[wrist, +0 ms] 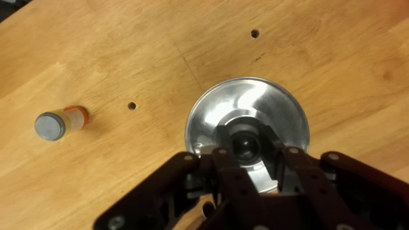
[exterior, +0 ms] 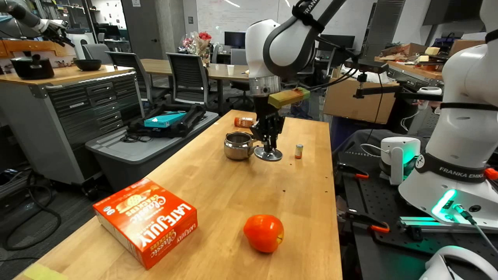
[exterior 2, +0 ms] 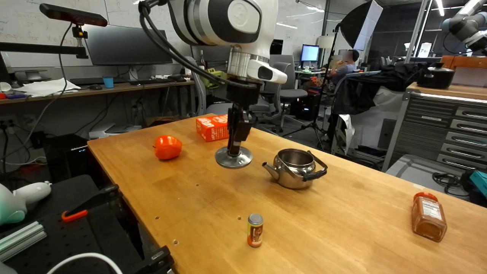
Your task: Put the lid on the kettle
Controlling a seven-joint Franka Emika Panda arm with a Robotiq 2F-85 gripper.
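Note:
The lid is a round silver disc with a dark knob. It shows in both exterior views and in the wrist view. My gripper is shut on the lid's knob, with a finger on each side of it. The gripper points down and holds the lid about level, seemingly a little above the table. The silver kettle stands upright beside the lid, apart from it. Its top is open in an exterior view, with its spout towards the lid and its handle folded to the side. The kettle is out of the wrist view.
A small can stands on the table near the lid. An orange-brown spice bottle lies beyond the kettle. A red tomato and a red cracker box are at the table's other end.

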